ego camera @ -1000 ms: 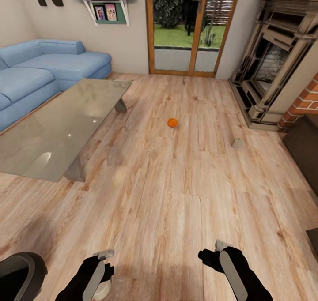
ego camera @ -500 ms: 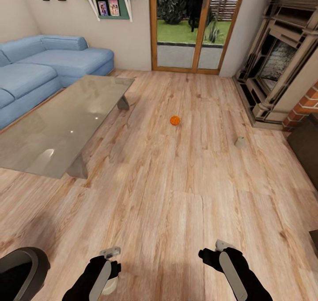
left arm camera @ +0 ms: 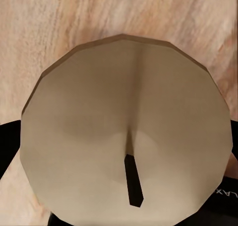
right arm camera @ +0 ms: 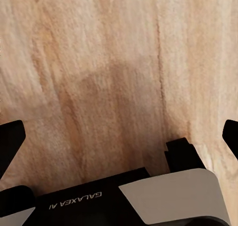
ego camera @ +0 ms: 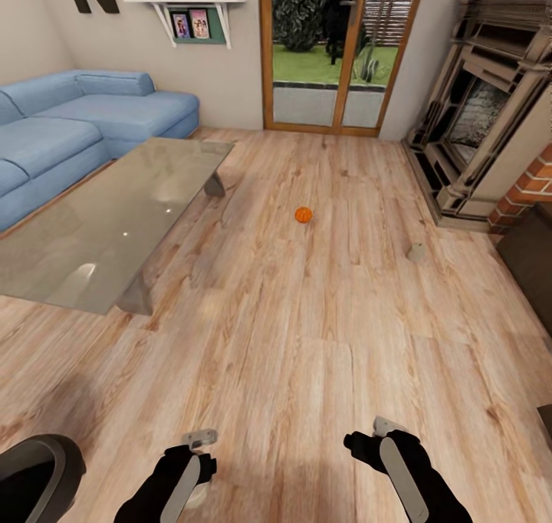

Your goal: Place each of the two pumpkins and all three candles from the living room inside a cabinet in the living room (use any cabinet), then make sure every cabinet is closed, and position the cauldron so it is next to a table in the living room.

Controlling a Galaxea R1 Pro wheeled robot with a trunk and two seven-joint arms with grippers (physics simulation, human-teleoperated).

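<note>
L tool (ego camera: 201, 473) clamped on pale candle (left arm camera: 126, 131); R tool (right arm camera: 119, 136) fingers apart over floor (ego camera: 307, 339). Pumpkin (ego camera: 303, 215) lay on floor, well apart from glass desk (ego camera: 100, 231); 2nd candle (ego camera: 415, 252) nr fireplace (ego camera: 479, 124).

One small orange pumpkin (ego camera: 303, 215) sits upright on the wood floor, well apart from the glass-topped coffee table (ego camera: 100, 224). A beige candle (ego camera: 415, 252) lies further right; another candle (left arm camera: 126, 131) — pale, dark-wicked — is clamped in the left gripper (ego camera: 198, 483). The black cauldron (ego camera: 34, 477) sits just left of it.
</note>
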